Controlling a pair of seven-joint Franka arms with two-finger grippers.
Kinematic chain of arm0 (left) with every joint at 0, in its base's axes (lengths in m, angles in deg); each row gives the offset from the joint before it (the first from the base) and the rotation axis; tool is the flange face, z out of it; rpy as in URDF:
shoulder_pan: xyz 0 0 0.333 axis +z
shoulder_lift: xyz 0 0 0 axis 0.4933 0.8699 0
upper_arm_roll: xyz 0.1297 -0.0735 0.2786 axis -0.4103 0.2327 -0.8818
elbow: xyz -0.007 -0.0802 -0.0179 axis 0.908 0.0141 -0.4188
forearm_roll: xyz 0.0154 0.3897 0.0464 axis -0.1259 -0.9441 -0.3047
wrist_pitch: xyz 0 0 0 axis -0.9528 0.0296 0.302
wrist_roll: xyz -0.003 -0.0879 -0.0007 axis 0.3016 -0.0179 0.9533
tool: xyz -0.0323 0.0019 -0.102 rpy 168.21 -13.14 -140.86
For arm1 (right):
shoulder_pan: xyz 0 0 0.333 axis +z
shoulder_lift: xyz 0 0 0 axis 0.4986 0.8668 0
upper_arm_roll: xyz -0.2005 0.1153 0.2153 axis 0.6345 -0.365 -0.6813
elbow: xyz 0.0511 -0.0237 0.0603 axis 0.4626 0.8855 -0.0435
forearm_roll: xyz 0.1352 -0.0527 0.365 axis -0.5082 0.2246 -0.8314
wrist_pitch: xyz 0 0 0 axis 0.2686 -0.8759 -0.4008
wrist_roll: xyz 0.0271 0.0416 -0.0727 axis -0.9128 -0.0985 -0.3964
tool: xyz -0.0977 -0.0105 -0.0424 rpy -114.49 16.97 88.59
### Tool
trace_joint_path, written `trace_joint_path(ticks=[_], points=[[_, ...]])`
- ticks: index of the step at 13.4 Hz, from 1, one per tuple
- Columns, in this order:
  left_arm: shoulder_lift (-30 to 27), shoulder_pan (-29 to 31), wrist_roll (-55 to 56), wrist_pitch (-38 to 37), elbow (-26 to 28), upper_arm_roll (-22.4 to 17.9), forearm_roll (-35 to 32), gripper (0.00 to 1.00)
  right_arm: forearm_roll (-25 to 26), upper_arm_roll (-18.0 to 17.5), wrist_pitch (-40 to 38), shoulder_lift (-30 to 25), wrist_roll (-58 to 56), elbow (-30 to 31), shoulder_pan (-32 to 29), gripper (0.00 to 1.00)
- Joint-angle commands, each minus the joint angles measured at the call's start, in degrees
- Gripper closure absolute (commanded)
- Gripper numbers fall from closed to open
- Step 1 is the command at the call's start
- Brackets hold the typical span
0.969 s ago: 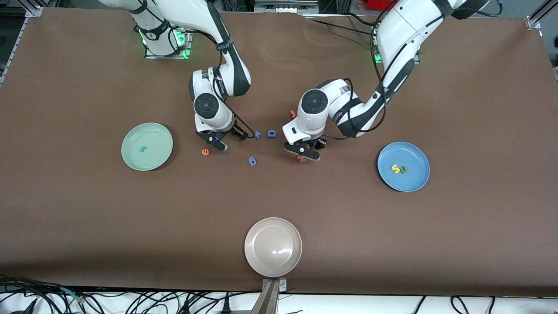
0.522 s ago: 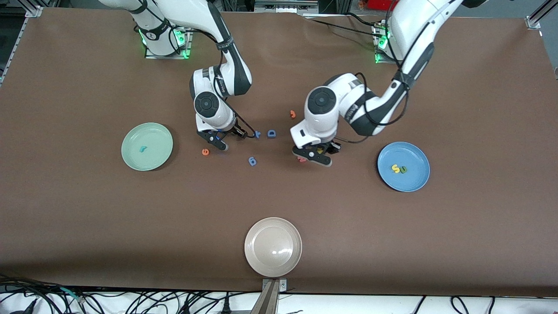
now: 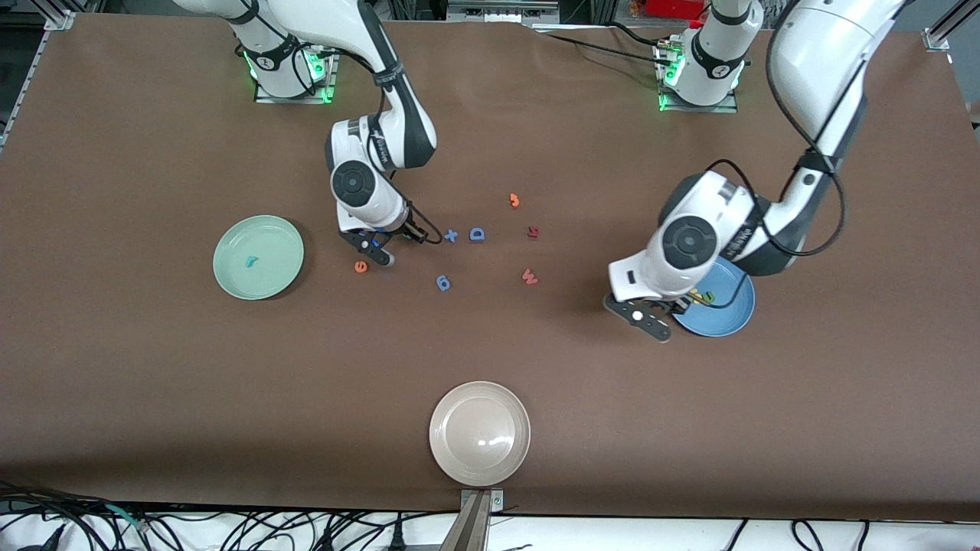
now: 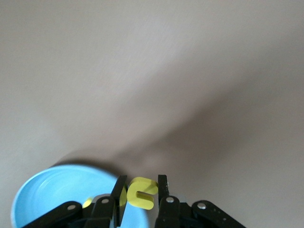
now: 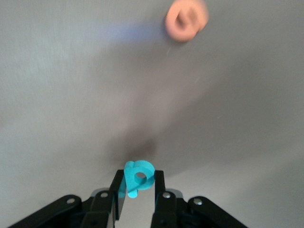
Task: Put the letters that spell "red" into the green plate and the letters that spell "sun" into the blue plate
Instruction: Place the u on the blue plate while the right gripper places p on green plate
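Observation:
The left gripper [image 4: 140,184] is shut on a yellow "u"/"n" letter [image 4: 139,194]. It hangs by the rim of the blue plate [image 3: 731,317] that faces the right arm's end; in the front view that gripper [image 3: 651,318] hides the letter. On the blue plate lie a dark green letter [image 3: 709,296] and a yellow "s" [image 3: 695,293], partly covered by the arm. The right gripper [image 5: 137,176] is shut on the teal "d" [image 5: 138,178], low over the table by the orange "e" [image 3: 360,266]. The green plate [image 3: 277,236] holds the teal "r" [image 3: 250,261].
Between the arms lie a blue plus [image 3: 451,236], a blue "D" [image 3: 477,234], a blue "6" [image 3: 443,283], an orange "3" [image 3: 514,200], a dark red letter [image 3: 533,232] and a red "w" [image 3: 529,277]. A beige plate [image 3: 479,433] sits near the front edge.
The left arm has swung from beside the red "w" over to the blue plate's rim, carrying the yellow letter. The right gripper has barely shifted and has closed on the teal "d".

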Motion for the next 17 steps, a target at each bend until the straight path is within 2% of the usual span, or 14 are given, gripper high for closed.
trace_joint_path(ticks=[1, 3, 4, 5, 6, 7, 8, 9, 13, 15, 17], points=[[-1.6, 9.1, -8.7, -1.3, 3.2, 4.5, 2.3, 0.79, -0.2, 8.3, -12.5, -5.3, -6.2, -1.3, 0.3, 1.0], [-1.8, 14.8, -10.0, -0.7, 7.2, 7.7, 2.2, 0.79, 1.2, 13.4, -17.6, -7.1, -11.2, -1.5, 0.3, 1.0], [-1.9, 17.6, -10.1, -0.7, 8.2, 9.8, 1.2, 0.79, 3.5, 16.0, -18.9, -7.5, -13.5, -1.5, 0.3, 1.0], [-1.6, 19.6, -10.2, -0.6, 8.7, 10.5, 0.7, 0.79, 5.6, 18.2, -19.3, -7.5, -16.7, -1.5, 0.3, 1.0], [-1.4, 20.1, -10.1, 0.1, 9.1, 10.6, 0.7, 0.74, 6.6, 20.5, -19.2, -6.9, -20.6, -1.5, 0.2, 1.0], [-1.3, 20.6, -10.2, 1.4, 10.3, 10.5, 0.7, 0.55, 6.6, 22.6, -19.2, -6.1, -25.1, -1.4, -0.3, 1.0], [-1.3, 21.7, -10.1, 2.5, 11.3, 10.6, 0.7, 0.11, 6.6, 24.4, -18.9, -5.1, -29.4, -1.1, -1.2, 1.0], [-1.3, 22.3, -10.2, 2.8, 11.5, 10.6, 0.7, 0.0, 6.5, 24.7, -18.8, -3.9, -33.0, -0.9, -2.7, 1.0], [-1.9, 21.6, -9.8, 2.1, 9.7, 11.1, 0.9, 0.0, 5.4, 24.4, -14.0, -0.2, -41.9, 1.3, -7.8, 1.0], [-2.4, 21.9, -9.1, -0.4, 7.4, 13.8, 0.9, 0.0, 1.3, 22.1, -11.6, 2.0, -45.4, 2.8, -9.3, 1.0], [-3.1, 21.7, -9.1, -4.5, 3.0, 14.3, 1.7, 0.0, -5.1, 20.1, -10.8, 4.7, -49.0, 2.9, -10.7, 1.0]])
